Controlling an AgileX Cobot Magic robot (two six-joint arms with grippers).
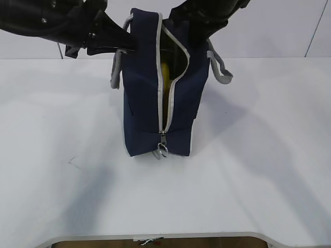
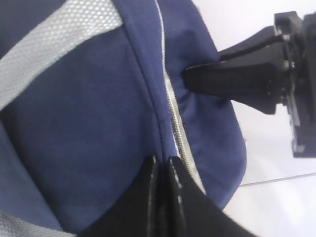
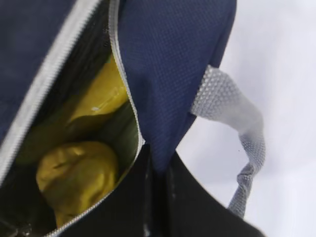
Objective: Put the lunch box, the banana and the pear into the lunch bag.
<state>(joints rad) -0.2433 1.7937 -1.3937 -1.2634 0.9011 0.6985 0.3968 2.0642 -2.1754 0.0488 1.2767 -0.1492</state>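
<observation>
We see the boxy navy-blue fabric lunch bag [image 1: 155, 82] upright on the white surface [image 1: 62, 155], both end effectors, left [image 2: 163, 165] and right [image 3: 158, 168], pinched closed on its soft rim; yellow fruit inside. Limp cloth: grip the seams.

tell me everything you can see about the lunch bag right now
The lunch bag is boxy navy fabric with grey webbing handles and a grey zipper, its ring pull low on the near end, so it gapes open. It stands upright on the white table. Yellow fruit shows inside. The left gripper and right gripper each pinch fabric at the opening.
</observation>
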